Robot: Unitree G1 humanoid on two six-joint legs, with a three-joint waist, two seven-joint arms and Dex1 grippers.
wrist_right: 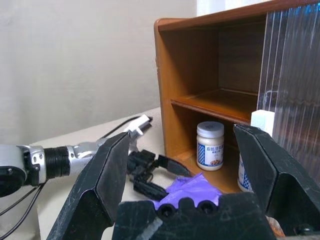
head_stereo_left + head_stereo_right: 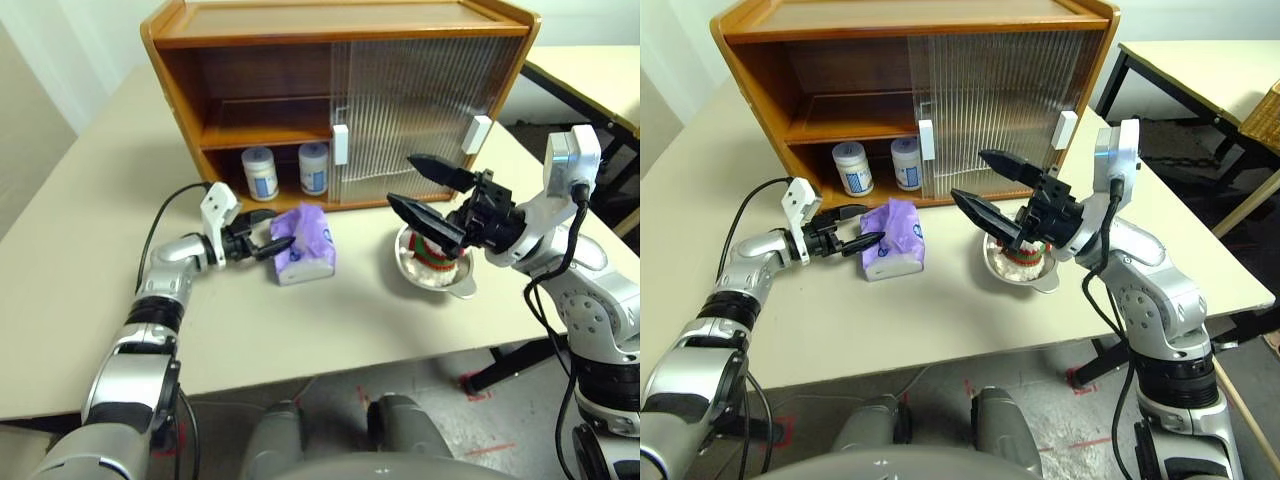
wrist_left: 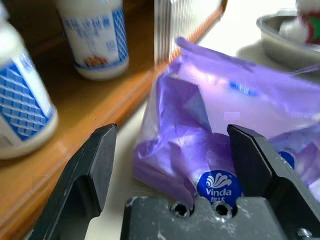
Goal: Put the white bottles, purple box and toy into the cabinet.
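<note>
The cabinet (image 2: 340, 35) stands at the back of the table with its left half uncovered. Two white bottles (image 2: 260, 173) (image 2: 313, 167) stand on its bottom shelf. The purple box (image 2: 308, 240) lies on the table just in front of them. My left gripper (image 2: 284, 226) is low and open at the box's left end, and in the left wrist view the purple box (image 3: 225, 115) sits between its fingers (image 3: 90, 170). The toy (image 2: 432, 262) sits in a steel bowl (image 2: 455, 287). My right gripper (image 2: 398, 178) hangs open and empty above the bowl, pointing toward the cabinet.
Ribbed sliding doors (image 2: 410, 110) with white handles (image 2: 340, 143) cover the cabinet's right half. The upper shelf (image 2: 265, 133) on the left is bare. The pale table (image 2: 80, 230) has free room to the left. Another table (image 2: 590, 80) stands at the back right.
</note>
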